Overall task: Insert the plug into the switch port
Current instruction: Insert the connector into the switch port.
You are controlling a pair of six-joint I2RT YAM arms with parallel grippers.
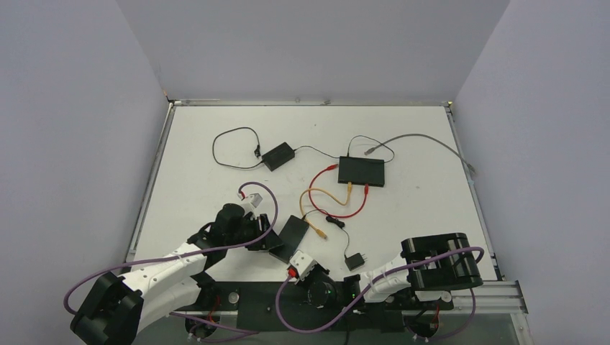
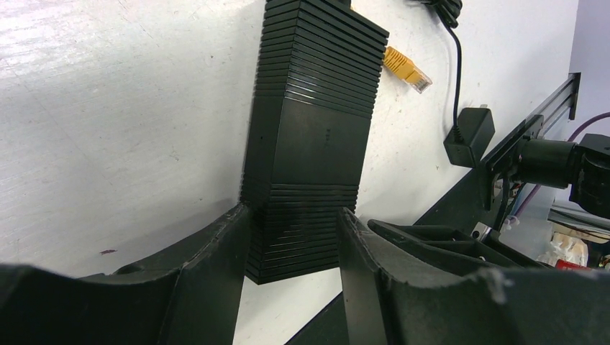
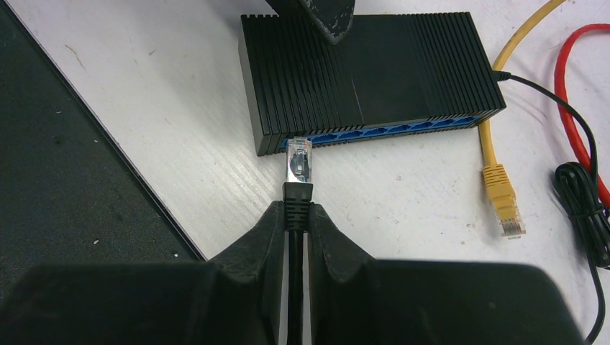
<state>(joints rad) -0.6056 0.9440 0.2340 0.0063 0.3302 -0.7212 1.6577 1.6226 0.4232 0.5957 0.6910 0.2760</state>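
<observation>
White table (image 1: 201,144) carries the black switch (image 1: 293,233) toward 6 o'clock in our top view. Our left gripper (image 2: 291,215) clamps the switch's sides from 8 o'clock. Our right gripper (image 3: 296,212) pinches the plug (image 3: 298,162) at its rear; the clear tip meets the blue ports (image 3: 388,131) at their 9 o'clock end, and we cannot tell whether it is in.

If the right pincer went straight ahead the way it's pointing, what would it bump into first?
The clear plug in the right pincer would likely hit first, at the blue ports on the black switch, near its left end. Depth is unclear.
</observation>
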